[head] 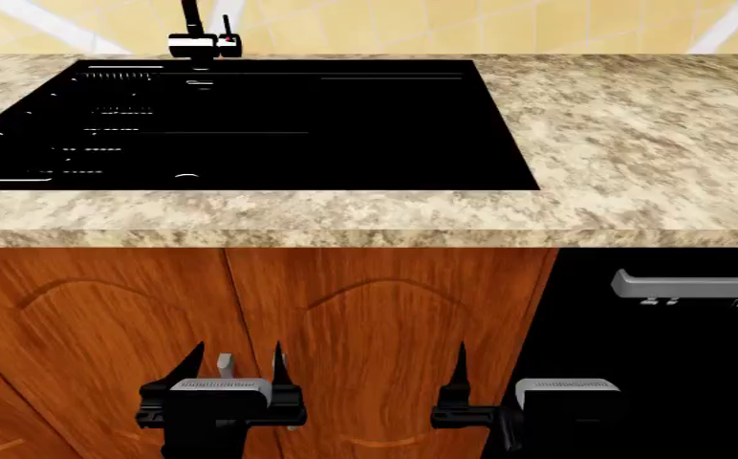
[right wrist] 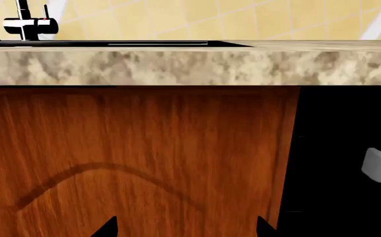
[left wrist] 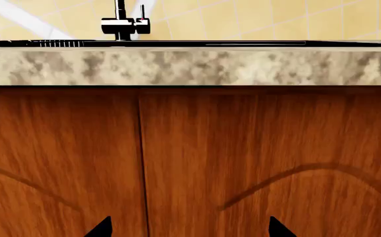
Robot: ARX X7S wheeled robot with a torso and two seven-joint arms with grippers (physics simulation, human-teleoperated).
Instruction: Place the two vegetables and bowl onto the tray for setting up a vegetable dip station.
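Head view: granite counter w/ black sink, both pincers released.

Black pointed fingers, seemingly grey-capped wrists.

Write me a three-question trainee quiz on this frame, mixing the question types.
1. True or false: the dark grey metal baking tray is visible on the speckled beige stone countertop.
2. Multiple choice: the left gripper and right gripper sit A) above the black rectangular sink, B) below the countertop edge facing the brown wooden cabinet doors, C) shut on a carrot.
3. Fill in: the black ____ stands behind the sink.

Key: 1 false, no task item is in any view; 2 B, both with jaws apart and empty; 3 faucet.
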